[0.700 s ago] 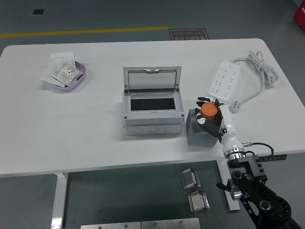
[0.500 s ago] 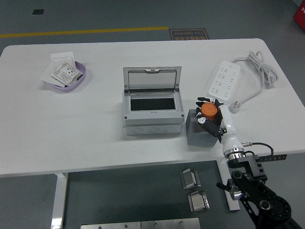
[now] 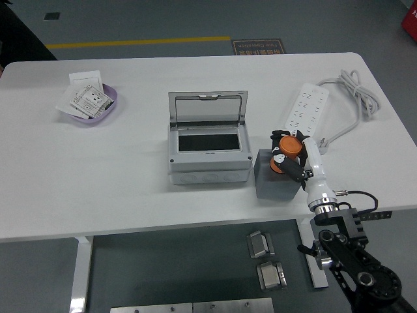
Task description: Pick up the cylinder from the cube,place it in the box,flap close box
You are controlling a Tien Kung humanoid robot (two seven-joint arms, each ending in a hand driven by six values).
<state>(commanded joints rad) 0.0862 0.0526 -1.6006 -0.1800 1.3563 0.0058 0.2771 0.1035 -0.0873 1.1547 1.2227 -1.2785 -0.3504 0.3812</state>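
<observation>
Orange is showing between the black fingers of your right hand [image 3: 288, 156], which is wrapping the cylinder [image 3: 289, 151] in a closed grip; the piece is looking nearly upright and sitting at or just above the top of the grey cube [image 3: 272, 176], though you cannot tell from this view whether it is touching the cube or clear of it. You are judging this as the pick-up step, with the grasp made and the lift under way or about to begin. Your next move is calling for a clean rise off the cube, then a carry leftward to the grey box [image 3: 208, 151], which is standing just beside the cube with its clear lid [image 3: 208, 107] propped upright at the back and its dark opening facing up. You are needing enough height to clear the box's near wall before lowering in. Your left hand is not appearing anywhere. Beyond the hand, a white power strip [image 3: 306, 111] is lying near it on the white table [image 3: 130, 195], so you are wanting to keep the swing away from that side.
</observation>
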